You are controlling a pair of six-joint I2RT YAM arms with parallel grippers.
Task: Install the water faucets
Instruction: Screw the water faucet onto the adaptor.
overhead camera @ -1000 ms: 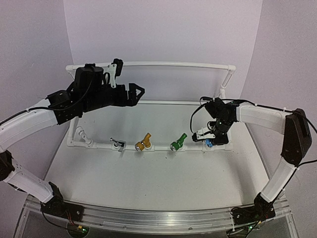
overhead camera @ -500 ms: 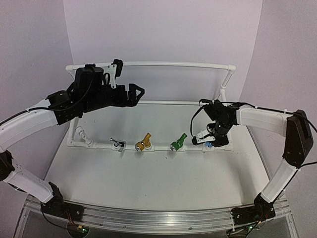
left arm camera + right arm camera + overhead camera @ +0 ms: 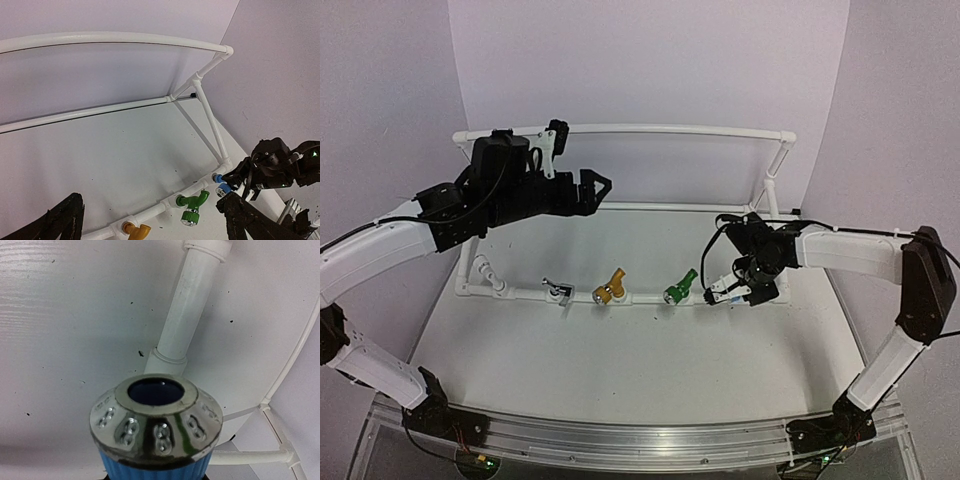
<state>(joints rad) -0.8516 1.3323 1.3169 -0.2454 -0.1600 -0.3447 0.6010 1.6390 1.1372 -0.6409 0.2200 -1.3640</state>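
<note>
Along the front pipe of the white PVC frame (image 3: 640,298) sit a silver faucet (image 3: 557,289), a yellow one (image 3: 609,288), a green one (image 3: 679,287) and a blue one (image 3: 738,292). My right gripper (image 3: 725,291) is shut on the blue faucet at the frame's right end. The right wrist view is filled by that blue faucet's metallic nozzle (image 3: 156,422); the fingers are hidden below it. My left gripper (image 3: 597,184) hangs open and empty, high above the frame's left half. The left wrist view shows the green faucet (image 3: 192,205), the blue faucet (image 3: 223,189) and the yellow faucet (image 3: 136,231).
A white elbow fitting (image 3: 485,272) stands at the frame's left end. The frame's upper rail (image 3: 670,129) and right upright (image 3: 778,165) rise behind both arms. Purple walls close in the white table (image 3: 620,360) on three sides.
My right gripper has swung left and down with the blue faucet's nozzle, still at the pipe's right end. The left arm has stayed put.
</note>
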